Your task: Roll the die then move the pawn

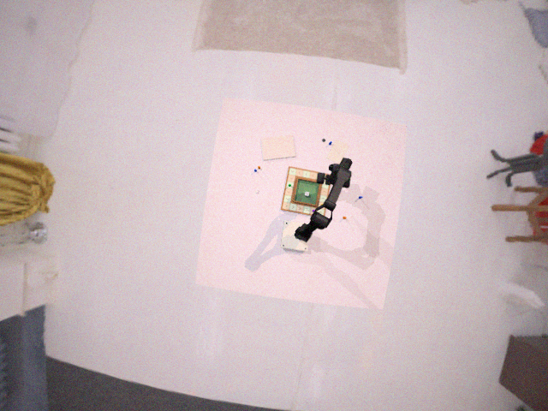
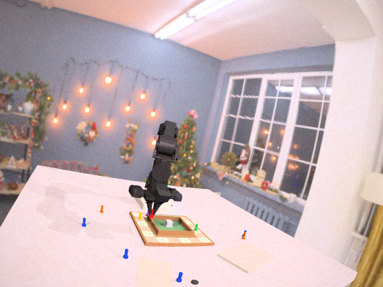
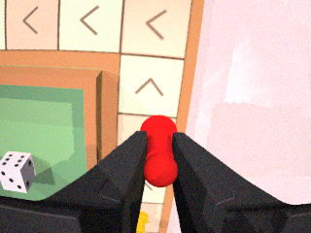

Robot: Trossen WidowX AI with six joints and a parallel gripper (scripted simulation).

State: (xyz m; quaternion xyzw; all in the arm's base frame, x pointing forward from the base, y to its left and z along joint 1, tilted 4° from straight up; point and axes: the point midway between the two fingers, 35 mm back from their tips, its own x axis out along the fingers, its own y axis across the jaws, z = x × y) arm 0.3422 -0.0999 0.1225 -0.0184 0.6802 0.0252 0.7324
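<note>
My gripper [image 3: 158,142] [image 2: 151,212] is shut on the red pawn [image 3: 158,151] [image 2: 151,213]. It holds the pawn over the right-hand column of squares on the game board [image 3: 194,58] [image 2: 173,243] [image 1: 292,170], just below an upward arrow square near the board's corner. The white die [image 3: 16,171] [image 2: 169,223] [image 1: 306,193] lies in the green tray [image 3: 39,123] [image 2: 178,228] in the middle of the board. In the overhead view the arm hides the red pawn.
A yellow pawn [image 3: 140,228] [image 2: 140,215], a purple pawn [image 2: 147,213] and a green pawn [image 2: 195,227] [image 1: 289,184] stand on the board. Loose blue pawns [image 2: 84,221] [image 2: 125,253] and two orange pawns [image 2: 101,208], two cards [image 2: 245,256] [image 2: 153,273] and a black disc [image 2: 194,281] lie on the table.
</note>
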